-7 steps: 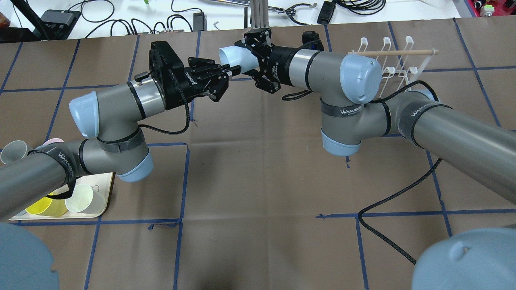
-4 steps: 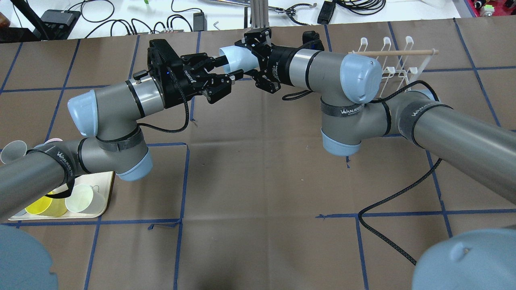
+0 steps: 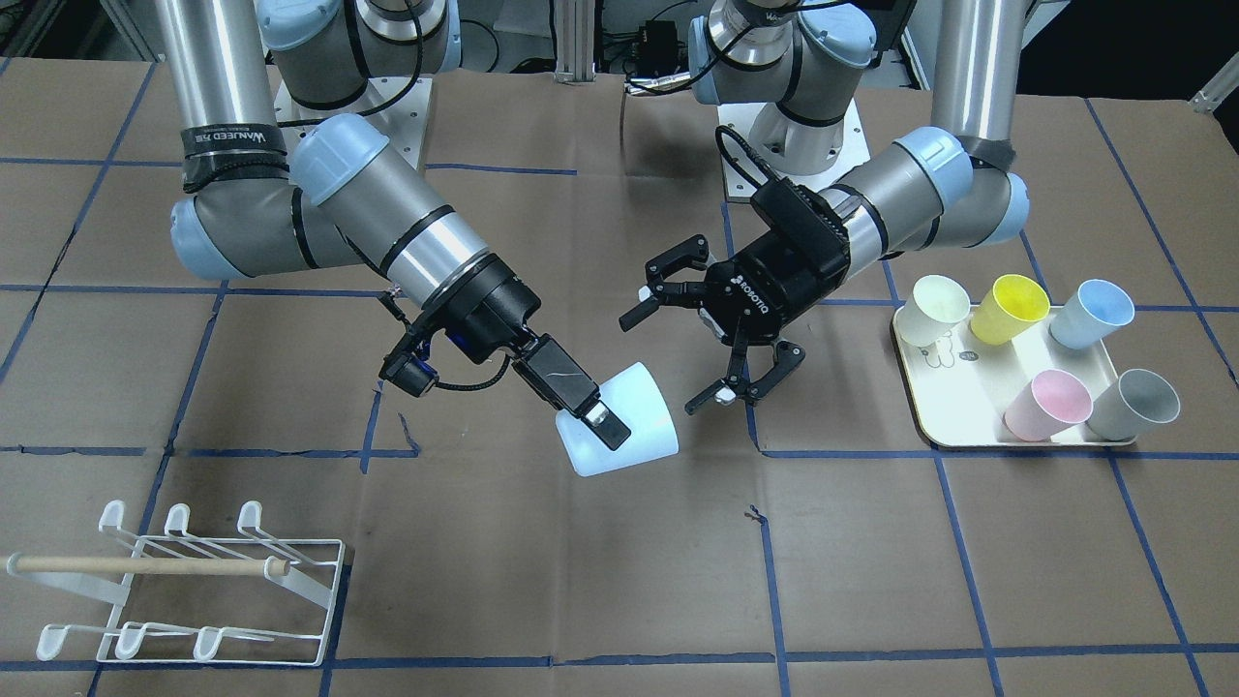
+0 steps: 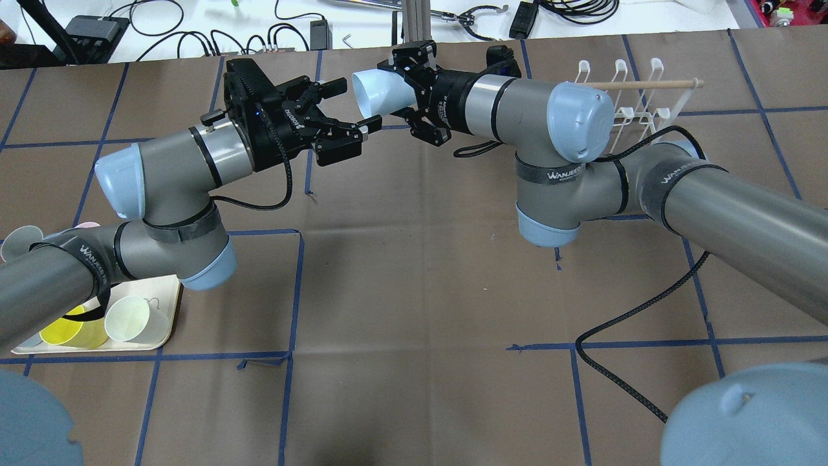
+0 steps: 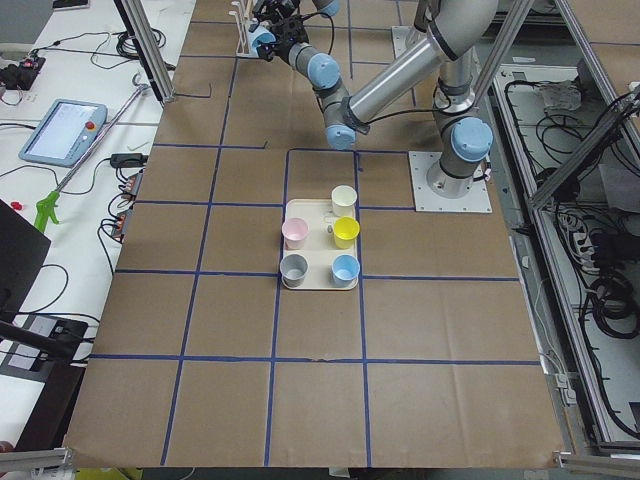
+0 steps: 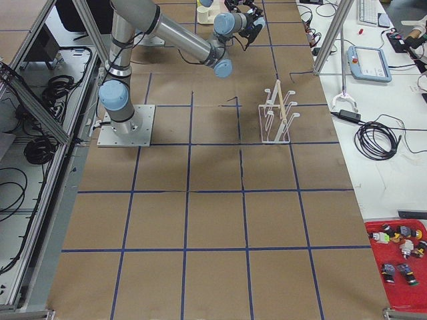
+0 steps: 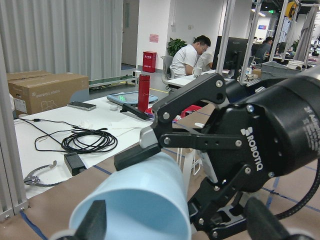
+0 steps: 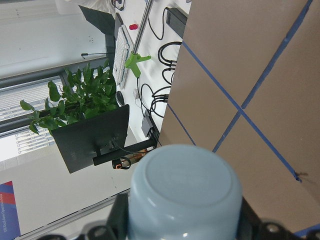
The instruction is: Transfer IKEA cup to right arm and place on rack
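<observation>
1. Presently, at far left, the tray (image 3: 968, 387) carries five spare cups (image 3: 1045, 402). They play no part in this step.
2. The left gripper (image 4: 349, 105) is released, with its jaws spread wide. It sits just beside the mouth of the cup (image 4: 378, 94) and touches nothing, as far as the front view shows. Retract it straight back along the cup's axis, and keep it released until it is well apart from the rim.
3. The cup is pale blue and held above mid-table. It lies tilted on its side, mouth toward the left gripper, base turned the other way.
4. The right gripper (image 3: 605, 426) is clenched on the cup, with a finger laid along its wall. By the look of it, the handover is done and the carry is pending. Hold the grip firm, since a smooth tapered wall may slide out if pressure eases.
5. The rack (image 4: 653, 84) stands at far right, well apart from the cup. Swing the cup over it, seat the mouth on a prong — then release.
</observation>
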`<state>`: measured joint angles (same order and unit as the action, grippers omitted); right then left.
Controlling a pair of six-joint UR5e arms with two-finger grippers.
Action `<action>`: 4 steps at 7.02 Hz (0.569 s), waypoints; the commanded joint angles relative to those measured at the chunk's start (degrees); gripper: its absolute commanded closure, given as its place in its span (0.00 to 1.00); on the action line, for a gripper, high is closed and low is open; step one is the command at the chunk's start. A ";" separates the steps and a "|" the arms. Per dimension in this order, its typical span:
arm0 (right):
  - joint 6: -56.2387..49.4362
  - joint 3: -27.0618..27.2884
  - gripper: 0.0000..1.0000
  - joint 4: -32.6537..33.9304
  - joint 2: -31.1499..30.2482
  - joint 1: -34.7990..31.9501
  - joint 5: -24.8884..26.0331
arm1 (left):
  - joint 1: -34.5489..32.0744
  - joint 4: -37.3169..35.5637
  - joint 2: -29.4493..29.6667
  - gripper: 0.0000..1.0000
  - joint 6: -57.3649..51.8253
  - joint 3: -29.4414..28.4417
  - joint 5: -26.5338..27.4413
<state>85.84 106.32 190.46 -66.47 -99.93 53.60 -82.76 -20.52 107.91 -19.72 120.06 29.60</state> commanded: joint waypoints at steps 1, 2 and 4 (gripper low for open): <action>-1.72 -1.37 0.64 0.00 0.28 1.75 -0.08 | 6.61 -2.06 -1.12 0.01 0.03 1.39 -4.08; -10.26 -1.64 0.64 0.00 0.11 3.76 0.09 | 10.48 -2.16 -1.90 0.01 0.03 1.84 -5.85; -34.84 -1.81 0.64 0.09 -0.07 6.32 7.60 | 11.13 2.20 -0.43 0.01 0.20 -1.82 -0.99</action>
<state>64.04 104.65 190.48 -66.43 -95.13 56.78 -72.34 -21.01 106.62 -19.60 120.50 25.71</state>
